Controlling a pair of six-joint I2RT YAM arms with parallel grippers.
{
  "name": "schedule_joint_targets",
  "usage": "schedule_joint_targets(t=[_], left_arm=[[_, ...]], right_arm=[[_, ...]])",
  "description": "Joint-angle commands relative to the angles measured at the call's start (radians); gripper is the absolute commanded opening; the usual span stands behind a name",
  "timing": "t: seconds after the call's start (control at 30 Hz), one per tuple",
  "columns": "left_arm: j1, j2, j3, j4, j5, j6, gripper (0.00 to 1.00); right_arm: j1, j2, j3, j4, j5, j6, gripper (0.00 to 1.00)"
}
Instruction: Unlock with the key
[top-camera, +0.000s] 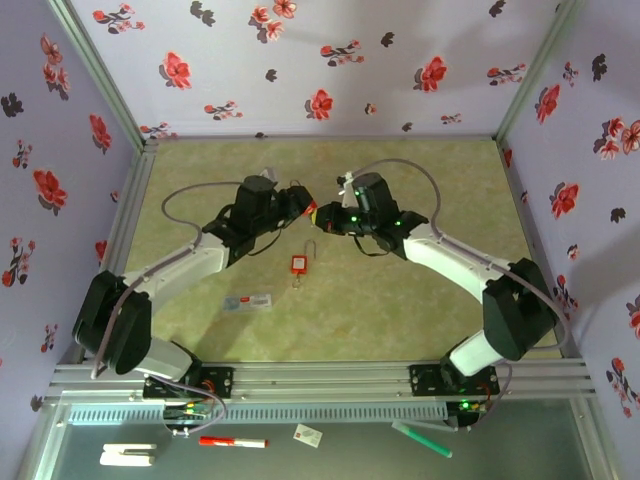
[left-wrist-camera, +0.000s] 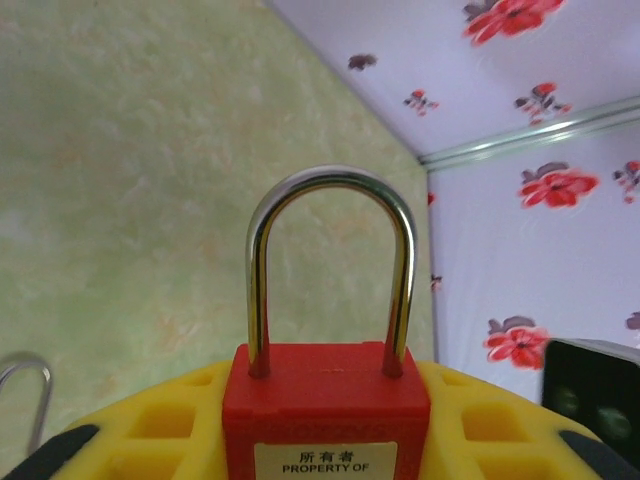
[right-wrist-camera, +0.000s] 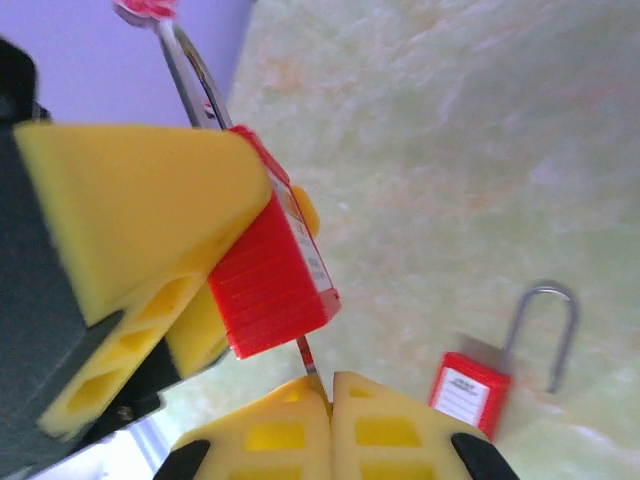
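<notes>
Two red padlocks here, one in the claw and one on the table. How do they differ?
The held padlock sits gripped in the left claw, off the table; the loose padlock lies flat on it. The held padlock's shackle has both legs seated; the loose padlock's looks open, one leg free. Both have red bodies, silver shackles.

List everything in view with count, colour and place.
held padlock: one, red, shackle closed, in the left gripper
loose padlock: one, red, lying on the table
key: one, dark metal, between right gripper and held padlock's underside
label strip: one, pale, on the table
red pen: one, red, grey ledge at the near edge
green pen: one, green, same ledge
white block: one, white, same ledge
table: one, mottled green, centre
left gripper: one, yellow fingers, shut on held padlock
right gripper: one, yellow fingers, shut on key
</notes>
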Motion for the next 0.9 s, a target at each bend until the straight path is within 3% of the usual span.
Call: schedule_joint_targets(t=[0.0,0.23,0.47,0.73,0.87], left_arm=[[-0.070,-0.085,-0.101,0.222,0.229,-0.007,0.00],[0.002,-0.127,-0.183,0.583,0.298,-0.006,0.00],[0.028,-0.129,-0.197,0.735,0.368,-0.008,0.00],[0.038,-0.139,-0.198,0.700,0.372,0.015,0.00],[0.054,-0.180,-0.169,0.509,0.355,0.097,0.00]], right_arm=[[-0.084,-0.008,-0.018,0.490,-0.014,0.244,0.00],[-0.138,0.030,-0.063,0.660,-0.083,0.456,0.00],[-0.161,0.064,-0.070,0.716,-0.111,0.544,0.00],[-0.161,0.099,-0.059,0.749,-0.150,0.604,0.00],[-0.171,0.062,-0.048,0.628,-0.160,0.561,0.24]])
